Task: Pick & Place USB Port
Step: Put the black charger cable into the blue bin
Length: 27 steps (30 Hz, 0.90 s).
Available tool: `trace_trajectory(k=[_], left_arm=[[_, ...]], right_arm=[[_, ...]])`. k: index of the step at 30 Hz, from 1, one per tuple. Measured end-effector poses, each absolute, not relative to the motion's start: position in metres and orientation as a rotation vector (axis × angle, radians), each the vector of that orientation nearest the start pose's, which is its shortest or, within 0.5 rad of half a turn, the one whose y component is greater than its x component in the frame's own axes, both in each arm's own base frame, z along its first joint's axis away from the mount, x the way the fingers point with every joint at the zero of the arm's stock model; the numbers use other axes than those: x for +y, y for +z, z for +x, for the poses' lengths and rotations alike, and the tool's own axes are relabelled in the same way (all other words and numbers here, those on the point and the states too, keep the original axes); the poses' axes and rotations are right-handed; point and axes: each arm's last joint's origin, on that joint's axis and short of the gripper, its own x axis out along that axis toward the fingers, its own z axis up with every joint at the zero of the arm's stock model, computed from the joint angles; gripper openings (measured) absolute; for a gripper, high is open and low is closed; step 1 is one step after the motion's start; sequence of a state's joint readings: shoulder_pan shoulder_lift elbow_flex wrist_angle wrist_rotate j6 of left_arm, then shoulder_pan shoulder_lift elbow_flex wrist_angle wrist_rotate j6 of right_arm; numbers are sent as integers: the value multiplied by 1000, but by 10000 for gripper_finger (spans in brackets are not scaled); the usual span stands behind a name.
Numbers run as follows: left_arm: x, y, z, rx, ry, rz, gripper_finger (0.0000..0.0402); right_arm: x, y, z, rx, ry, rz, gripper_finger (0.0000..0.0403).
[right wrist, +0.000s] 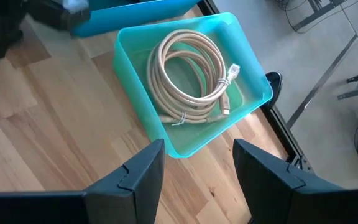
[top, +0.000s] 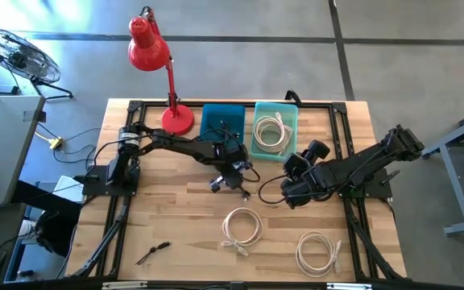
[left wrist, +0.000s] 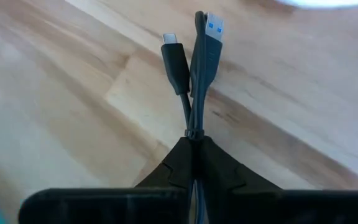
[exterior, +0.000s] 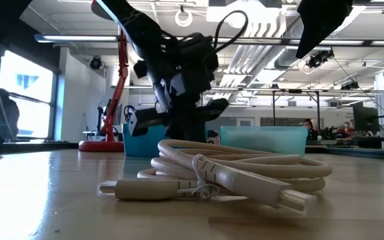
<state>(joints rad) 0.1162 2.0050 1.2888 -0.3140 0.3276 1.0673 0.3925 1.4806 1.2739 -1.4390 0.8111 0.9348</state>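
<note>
The left gripper (left wrist: 194, 146) is pinched fully closed on a black USB cable (left wrist: 194, 68); its two dark fingers (left wrist: 173, 165) meet with the cord squeezed between them. Just past the fingertips the cable's two plugs stand side by side, a small slim one and a wider one with a blue insert, over bare wood of the table (left wrist: 61, 112). The left wrist view shows this grip most clearly. From above, the same gripper (top: 230, 179) is a dark knot with the cable's short end sticking out at the fingertips, and the plugs show only as a small dark and pale tip.

Behind the left gripper, toward the table's far edge, sits a blue bin (top: 222, 122) with dark cable in it; next to that is a teal bin (top: 275, 129) holding a coiled cream cable (top: 271, 131). The right wrist view looks straight down into this teal bin (right wrist: 185, 146) and shows its coil (right wrist: 191, 71) tied with a white connector on top.

The right gripper (right wrist: 197, 171) hangs near the teal bin with its fingers spread apart and nothing between them; from above it (top: 296, 184) lies just beside the left gripper.

On the near side lie two loose cream coils (top: 242, 228) (top: 319, 250) and a small black cable (top: 153, 252). In the low view the nearer coil (exterior: 232, 175) fills the foreground and hides the table beneath the left gripper (exterior: 179, 87). A red desk lamp (top: 155, 60) stands at the far left corner.
</note>
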Motion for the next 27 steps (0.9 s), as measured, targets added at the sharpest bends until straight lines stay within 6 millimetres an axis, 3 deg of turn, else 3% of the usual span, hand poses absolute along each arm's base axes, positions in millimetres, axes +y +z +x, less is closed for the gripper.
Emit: trace_trajectory(k=[6,14,18,22,27], left_arm=[[37,199,388,790,-554,760,16],[37,276,350,749,-335,779,16],[56,304,327,773,-144,769,16],[95,309,309,845,45,610,16],[147,290,301,917,154,426,16]], right_arm=[[78,288,230,1024,-840,-166,184],[84,288,227,1022,-820,-179,184],[83,288,228,1011,-826,-190,184],[83,288,227,1012,-826,-191,184],[83,288,228,998,-831,-197,184]])
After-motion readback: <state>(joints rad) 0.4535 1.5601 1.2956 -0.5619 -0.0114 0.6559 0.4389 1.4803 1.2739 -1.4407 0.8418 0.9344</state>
